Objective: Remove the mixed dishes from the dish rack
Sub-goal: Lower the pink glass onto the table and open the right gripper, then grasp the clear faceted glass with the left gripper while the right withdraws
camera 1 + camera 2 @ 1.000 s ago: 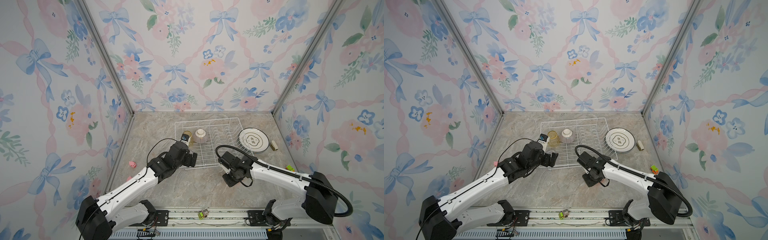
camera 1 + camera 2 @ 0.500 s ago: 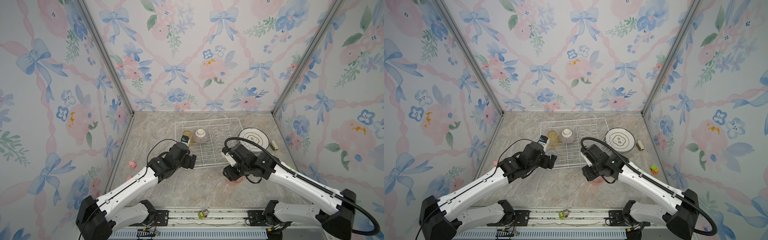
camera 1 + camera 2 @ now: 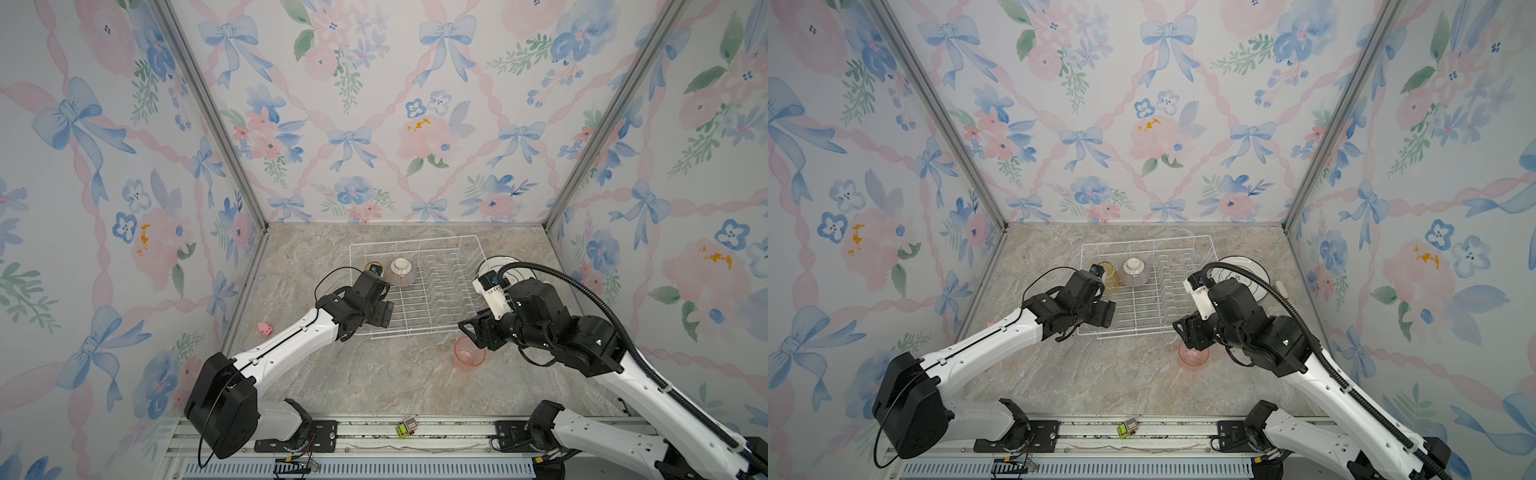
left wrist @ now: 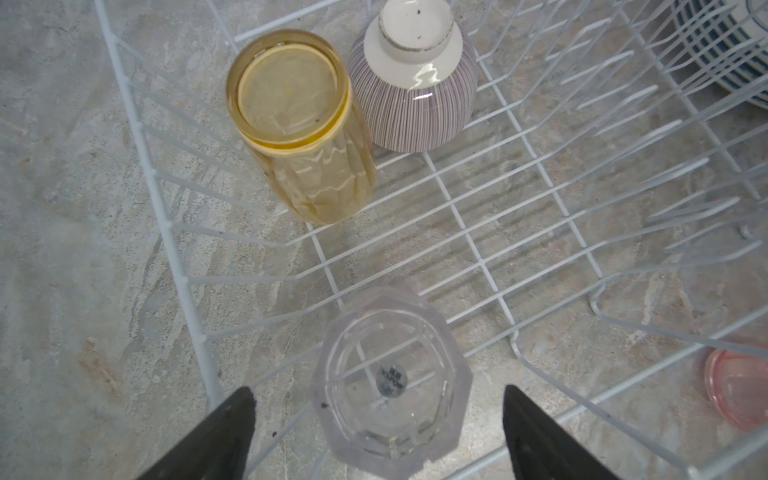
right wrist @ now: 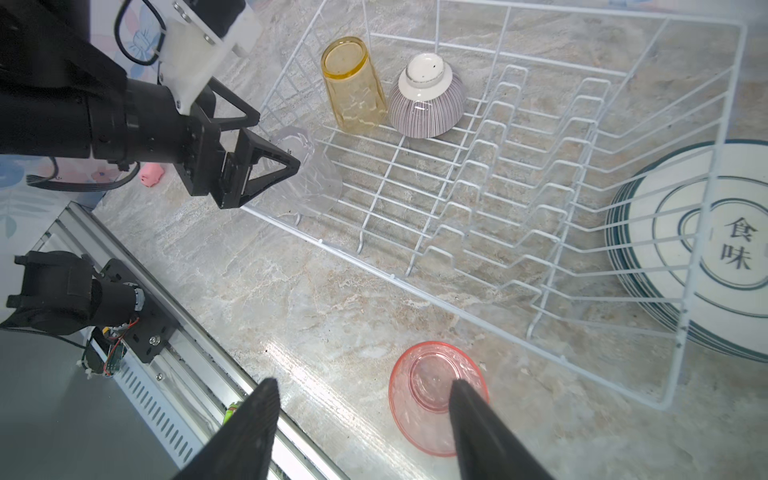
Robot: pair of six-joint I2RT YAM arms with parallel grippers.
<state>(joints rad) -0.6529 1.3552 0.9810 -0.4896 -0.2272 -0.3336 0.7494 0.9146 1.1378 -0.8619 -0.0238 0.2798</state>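
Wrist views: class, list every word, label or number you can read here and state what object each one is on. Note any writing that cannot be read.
"食味": printed in the centre of the top plate, in the stack beside the dish rack.
Dark sticker on the base of the clear tumbler: its print is too blurred to read.
In both top views the plate's characters are too small to read.
No other text is visible.

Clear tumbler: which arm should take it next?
Left. The left gripper, open, straddles the clear tumbler in the dish rack; the right gripper is open by the pink tumbler outside it.
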